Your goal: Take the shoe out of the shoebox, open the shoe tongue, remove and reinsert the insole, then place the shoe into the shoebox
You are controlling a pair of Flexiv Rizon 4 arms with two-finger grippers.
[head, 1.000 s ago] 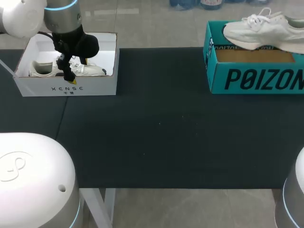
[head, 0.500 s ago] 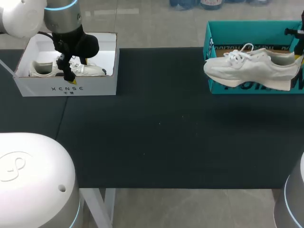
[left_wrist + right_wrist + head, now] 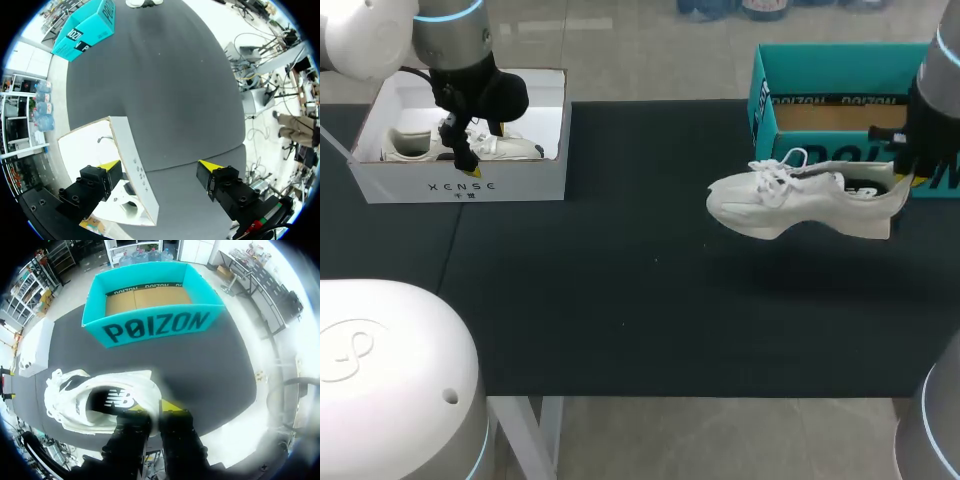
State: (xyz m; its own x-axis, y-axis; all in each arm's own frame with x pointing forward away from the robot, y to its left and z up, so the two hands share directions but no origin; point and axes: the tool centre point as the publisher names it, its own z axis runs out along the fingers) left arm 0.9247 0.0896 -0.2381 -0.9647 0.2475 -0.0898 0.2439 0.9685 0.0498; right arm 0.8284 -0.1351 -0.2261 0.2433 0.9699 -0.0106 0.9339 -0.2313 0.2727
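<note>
The sneaker [image 3: 790, 200] is off-white all over: laces, upper and sole alike. Its insole [image 3: 107, 400] is black with a white logo. The shoebox [image 3: 840, 75] is teal, with large black letters on its side and a black band of teal print along the inner rim. The shoebox floor [image 3: 145, 297] is plain cardboard brown. The table cover [image 3: 650, 300] is matte black. A white box [image 3: 460, 185] bears small dark lettering and holds a white shoe [image 3: 510, 148]. The left gripper [image 3: 160, 167] and the right gripper [image 3: 159, 407] are alike — black bodies, bright yellow tips. The left arm [image 3: 450, 30] is silver-grey with a pale blue ring.
</note>
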